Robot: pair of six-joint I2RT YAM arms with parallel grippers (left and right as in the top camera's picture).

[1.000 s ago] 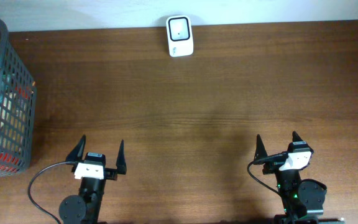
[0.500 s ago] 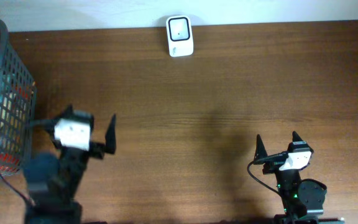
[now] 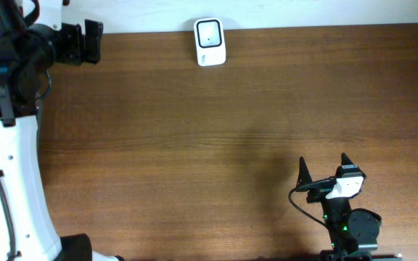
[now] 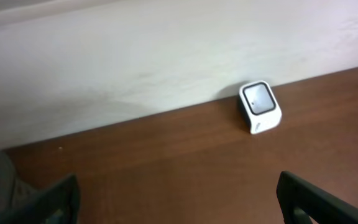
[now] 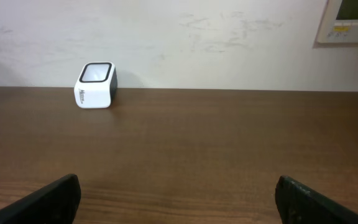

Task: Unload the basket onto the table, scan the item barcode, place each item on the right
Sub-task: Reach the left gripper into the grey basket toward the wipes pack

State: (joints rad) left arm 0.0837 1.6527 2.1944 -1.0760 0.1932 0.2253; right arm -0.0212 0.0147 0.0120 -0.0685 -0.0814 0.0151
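Table (image 3: 231,130) matt brown wood; scanner (image 3: 210,42) glossy white plastic.

A white scanner (image 3: 210,42) sits at the table's (image 3: 231,130) far edge (right gripper (image 3: 324,159) opposite, jaws spread).

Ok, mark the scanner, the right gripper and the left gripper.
scanner (image 3: 210,32), overhead view, centre of its top window.
right gripper (image 3: 323,160), overhead view, midway between its open fingertips.
left gripper (image 4: 178,180), left wrist view, midway between its fingertips.
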